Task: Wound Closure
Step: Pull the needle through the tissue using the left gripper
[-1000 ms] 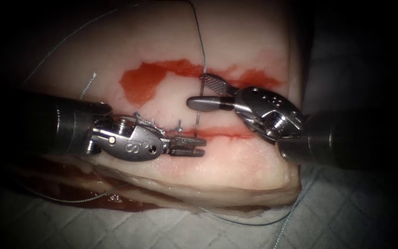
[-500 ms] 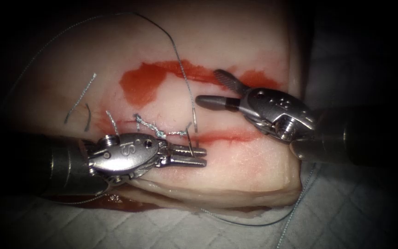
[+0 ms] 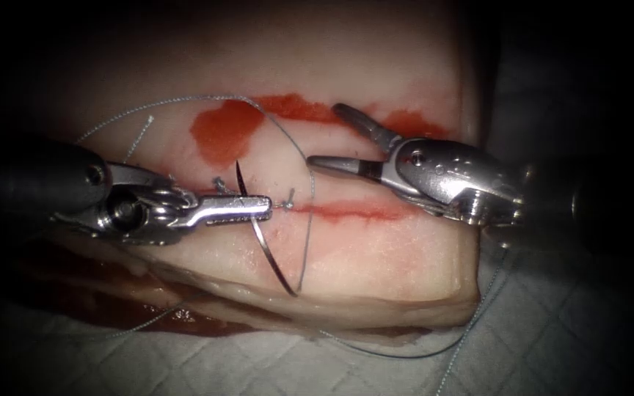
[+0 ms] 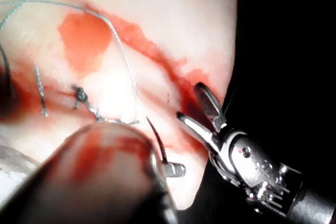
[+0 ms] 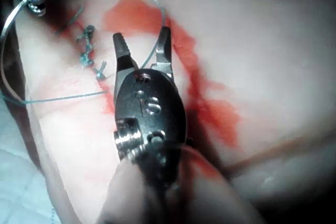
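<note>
The left tool (image 3: 262,207) lies over the left part of the cut (image 3: 361,211), jaws shut on the curved needle (image 3: 269,257) about a third of the way back from its point. The needle is out of the tissue (image 3: 383,257); its point (image 3: 238,167) stands above the jaws and its tail curves down over the near face. Thread (image 3: 308,220) runs from the tail up across the cut and arcs away to the left. The right tool (image 3: 328,139) hovers right of that thread with jaws open and holds nothing. The needle point (image 4: 155,136) shows beside the right tool (image 4: 190,100). The right tool's open jaws (image 5: 142,38) straddle thread.
Tied stitches (image 3: 221,185) with short cut ends sit on the left part of the cut, also seen as knots (image 5: 86,45). Red fluid (image 3: 221,132) pools above the cut. Quilted cloth (image 3: 258,359) lies under the tissue, with slack thread (image 3: 405,352) across it.
The left tool has swung up and to the left with the needle, which now hangs free of the tissue. The thread loop has sunk lower. The right tool drifted slightly right, jaws still apart.
</note>
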`<state>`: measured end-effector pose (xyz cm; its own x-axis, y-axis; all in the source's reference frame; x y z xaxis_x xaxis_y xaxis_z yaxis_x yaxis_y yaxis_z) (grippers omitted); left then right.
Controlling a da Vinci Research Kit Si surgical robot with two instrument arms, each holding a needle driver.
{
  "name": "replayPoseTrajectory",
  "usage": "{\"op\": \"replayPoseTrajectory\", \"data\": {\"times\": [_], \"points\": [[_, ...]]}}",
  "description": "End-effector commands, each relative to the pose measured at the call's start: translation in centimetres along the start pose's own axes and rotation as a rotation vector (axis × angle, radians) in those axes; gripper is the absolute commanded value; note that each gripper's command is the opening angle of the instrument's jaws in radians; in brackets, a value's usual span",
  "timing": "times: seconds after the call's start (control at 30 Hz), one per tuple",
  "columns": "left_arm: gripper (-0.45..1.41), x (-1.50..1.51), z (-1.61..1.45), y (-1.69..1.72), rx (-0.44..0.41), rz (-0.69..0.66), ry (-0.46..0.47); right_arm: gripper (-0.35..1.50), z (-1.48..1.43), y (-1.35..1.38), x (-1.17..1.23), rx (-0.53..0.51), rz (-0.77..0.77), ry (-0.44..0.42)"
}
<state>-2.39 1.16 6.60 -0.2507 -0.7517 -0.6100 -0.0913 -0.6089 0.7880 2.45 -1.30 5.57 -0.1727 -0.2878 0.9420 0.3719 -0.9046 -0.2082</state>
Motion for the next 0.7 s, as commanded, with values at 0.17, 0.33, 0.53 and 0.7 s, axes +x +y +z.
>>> {"op": "replayPoseTrajectory", "data": {"times": [0.17,0.33,0.53,0.7], "points": [[-0.45,-0.08,-0.06,-0.17,0.11,-0.076,0.008,0.31,0.25,0.3,0.02,-0.141,-0.043,-0.049],[-0.45,-0.08,-0.1,-0.35,0.176,-0.062,0.023,0.17,0.32,0.42,0.06,-0.161,-0.056,-0.053],[-0.45,-0.04,-0.16,-0.69,0.335,0.072,0.025,-0.35,0.43,0.59,0.23,-0.279,-0.092,0.001],[-0.45,-0.11,-0.26,-1.03,0.528,0.475,-0.042,-0.35,0.39,0.79,0.37,-0.532,-0.072,0.075]]}}
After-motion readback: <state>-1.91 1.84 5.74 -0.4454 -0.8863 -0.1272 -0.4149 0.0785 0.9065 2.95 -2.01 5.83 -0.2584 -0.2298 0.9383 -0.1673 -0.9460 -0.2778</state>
